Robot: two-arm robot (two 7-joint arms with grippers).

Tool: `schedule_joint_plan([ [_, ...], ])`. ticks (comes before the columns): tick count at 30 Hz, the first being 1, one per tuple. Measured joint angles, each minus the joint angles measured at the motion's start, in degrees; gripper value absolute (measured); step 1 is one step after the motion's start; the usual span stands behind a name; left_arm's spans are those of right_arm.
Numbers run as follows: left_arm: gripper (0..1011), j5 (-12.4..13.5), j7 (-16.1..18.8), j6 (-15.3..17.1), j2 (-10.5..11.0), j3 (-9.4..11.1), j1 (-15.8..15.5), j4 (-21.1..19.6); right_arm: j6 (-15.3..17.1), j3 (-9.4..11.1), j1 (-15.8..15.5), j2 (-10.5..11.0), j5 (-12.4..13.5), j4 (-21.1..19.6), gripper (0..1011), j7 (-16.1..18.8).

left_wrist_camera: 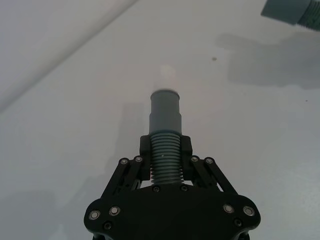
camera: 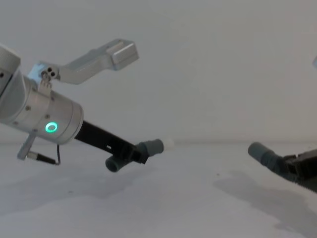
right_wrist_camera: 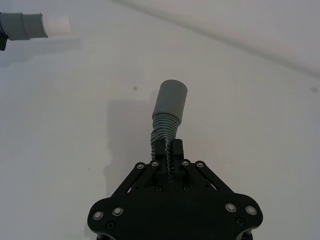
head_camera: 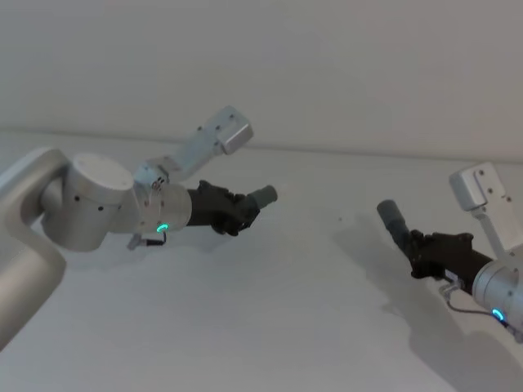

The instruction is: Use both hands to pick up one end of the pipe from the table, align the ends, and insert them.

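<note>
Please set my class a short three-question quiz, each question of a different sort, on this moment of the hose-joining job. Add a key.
1. The left gripper holds one hose piece and the right gripper holds the other hose piece. True or false: their cuffs are already joined.
2. Which gripper holds the piece with the pale narrow tip? A: left gripper. B: right gripper. C: neither.
3. Which part of its piece do the left gripper's fingers clamp?
Key: 1 false: the cuffs are apart, with bare table between them. 2 A. 3 the ribbed part, just behind the smooth cuff.
</note>
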Motion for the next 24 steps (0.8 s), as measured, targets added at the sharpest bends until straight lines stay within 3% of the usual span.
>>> schedule_joint_plan([
  [10, 317, 4.9, -2.5, 1.2, 1.8, 4.6, -4.5, -2.1, -7.0, -0.1, -0.1, 1.6, -2.5, -0.6, 59, 0.1],
  [14, 317, 7.7, -4.1, 2.1, 2.8, 7.3, -7.0, -3.1, -12.4, -0.4, 0.0, 2.8, -4.7, -0.5, 59, 0.1],
  [17, 317, 9.0, -4.8, 2.4, 3.2, 8.5, -8.0, -3.5, -14.3, -0.6, 0.1, 3.3, -5.4, -0.3, 59, 0.2],
  [22, 317, 12.4, -6.8, 2.9, 4.1, 12.1, -11.1, -4.2, -18.9, -1.0, 0.3, 4.3, -7.4, 0.4, 59, 0.2],
  [24, 317, 13.4, -7.3, 2.9, 4.4, 12.9, -11.8, -4.3, -21.9, -1.3, 0.6, 4.9, -8.7, 1.0, 59, 0.2],
])
